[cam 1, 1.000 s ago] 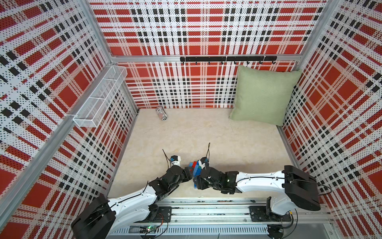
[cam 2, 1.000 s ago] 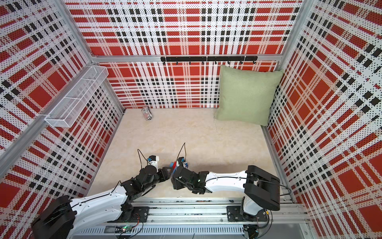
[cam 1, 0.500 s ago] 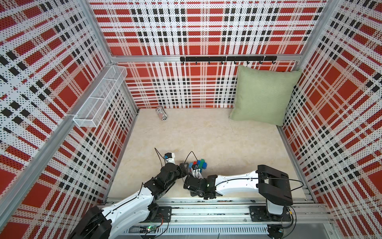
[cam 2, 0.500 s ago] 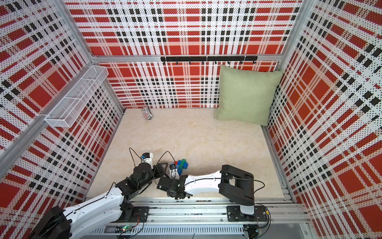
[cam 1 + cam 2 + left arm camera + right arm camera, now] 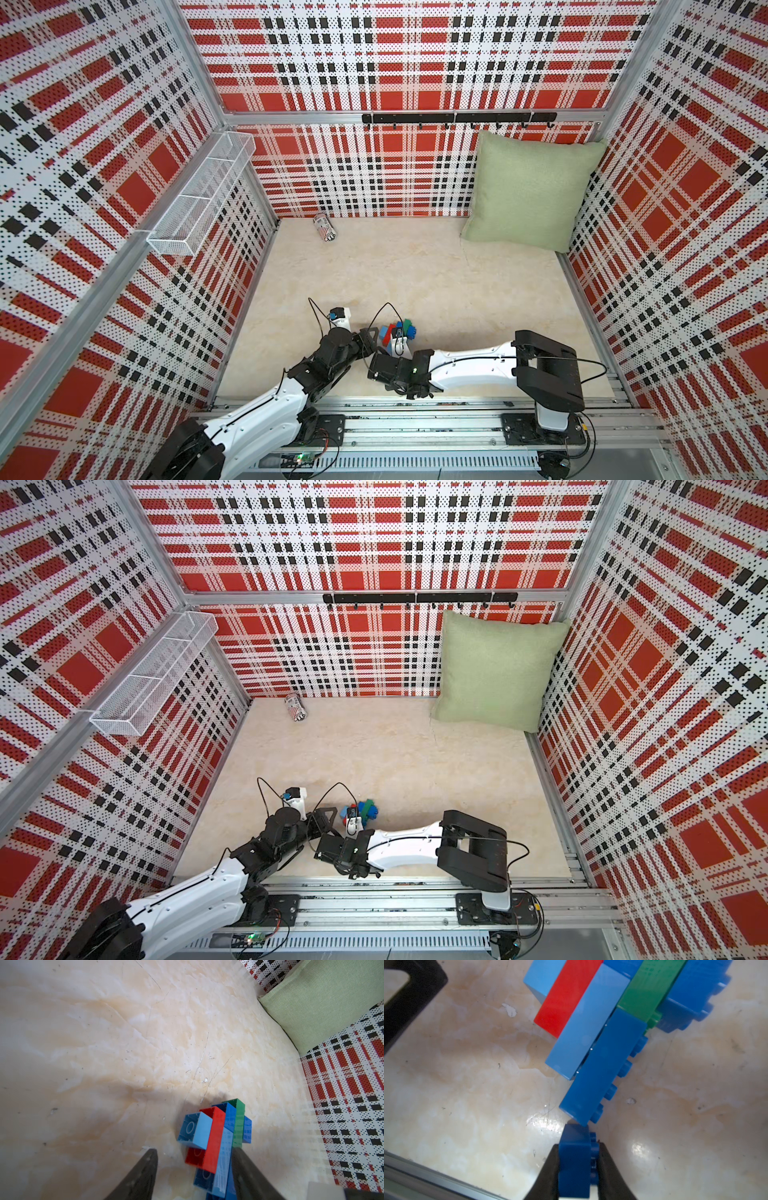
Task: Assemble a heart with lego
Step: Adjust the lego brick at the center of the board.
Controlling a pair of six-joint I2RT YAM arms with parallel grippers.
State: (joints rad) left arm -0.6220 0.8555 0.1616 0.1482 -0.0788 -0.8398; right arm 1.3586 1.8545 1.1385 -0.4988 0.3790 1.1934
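Heart (image 5: 602,1012), a flat cluster of joined bricks with light blue, red, blue and green strips side by side, lies on its side on the table (image 5: 415,282) near the front edge, between the two arms, its studs pointing sideways. The right gripper (image 5: 578,1147) is clamped on a small blue brick (image 5: 576,1167), whose corner sits right at the end of the cluster's long dark blue strip; whether the two touch is unclear. The left gripper (image 5: 194,1150) stands partly spread, both fingers clear of the cluster, so it grips nothing. A white wire basket (image 5: 199,199) with divided compartments hangs on the left wall, well above the surface. The tabletop is pale beige with a marbled, scratched finish. A striped can (image 5: 325,227) lies on its side at the foot of the back wall, well apart from the bricks. A green pillow (image 5: 532,191) leans upright in the far right corner. Perforated panels printed in red, black and white plaid close in three sides, a black hook rail (image 5: 457,119) runs across the back panel, and both arms are mounted on a metal track (image 5: 415,428) along the front.
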